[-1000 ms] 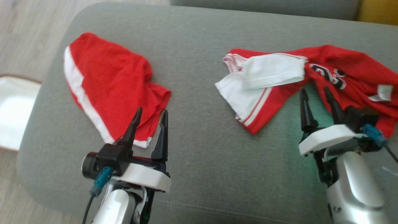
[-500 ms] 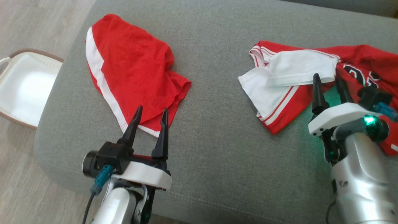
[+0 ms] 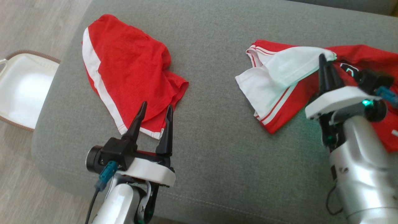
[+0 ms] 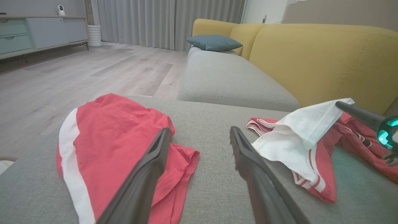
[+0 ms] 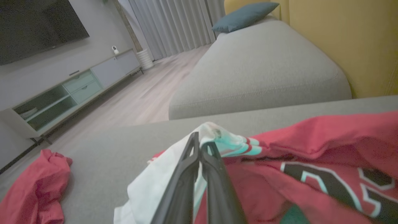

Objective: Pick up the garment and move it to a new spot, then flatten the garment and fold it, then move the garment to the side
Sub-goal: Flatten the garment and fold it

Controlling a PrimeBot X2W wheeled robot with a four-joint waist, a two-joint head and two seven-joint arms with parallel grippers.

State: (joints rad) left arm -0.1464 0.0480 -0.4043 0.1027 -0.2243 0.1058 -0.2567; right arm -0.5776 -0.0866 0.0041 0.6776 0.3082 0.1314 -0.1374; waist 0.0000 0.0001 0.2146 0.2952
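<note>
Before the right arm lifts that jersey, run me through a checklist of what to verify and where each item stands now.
1. Right hand shut on the white flap of the jersey: ok.
2. How deep the flap sits between its fingers: cannot tell.
3. Left hand open, holding nothing: ok.
4. Red shorts lying apart from the jersey: ok.
5. Jersey flat on the sofa cushion: not ok, crumpled.
</note>
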